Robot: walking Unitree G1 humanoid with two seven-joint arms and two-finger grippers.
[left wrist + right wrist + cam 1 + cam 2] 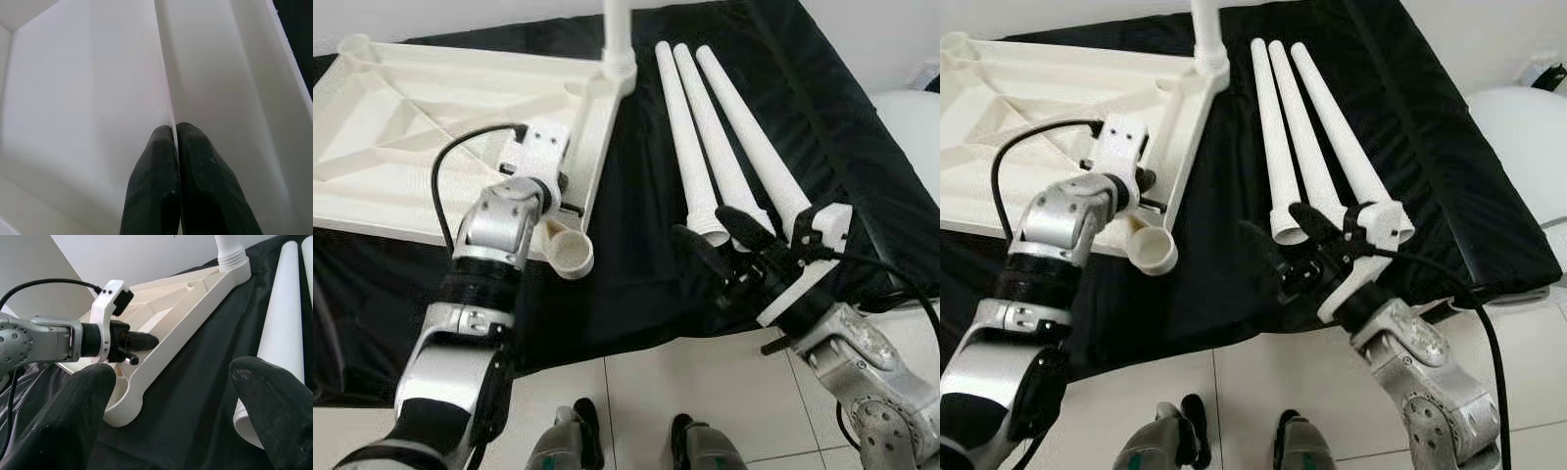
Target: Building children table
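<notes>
Tabletop (pixel 372 127): white, upside down on black cloth (pixel 636 264), 10 o'clock; one leg (pixel 617 39) upright in its far corner socket.
Empty socket (pixel 570 253): near corner.
Loose legs (pixel 724 147): three, side by side, 1 o'clock.
Left end effector (pixel 175 134): pinched on a tabletop rib.
Right end effector (pixel 171 382): spread wide, above cloth between socket and legs.

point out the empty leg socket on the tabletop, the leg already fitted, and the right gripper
empty leg socket (pixel 574 256), left eye view, on its round rim at the tabletop's near corner
fitted leg (pixel 618 29), left eye view, on its shaft above the far corner
right gripper (pixel 722 233), left eye view, between its open fingertips
</notes>
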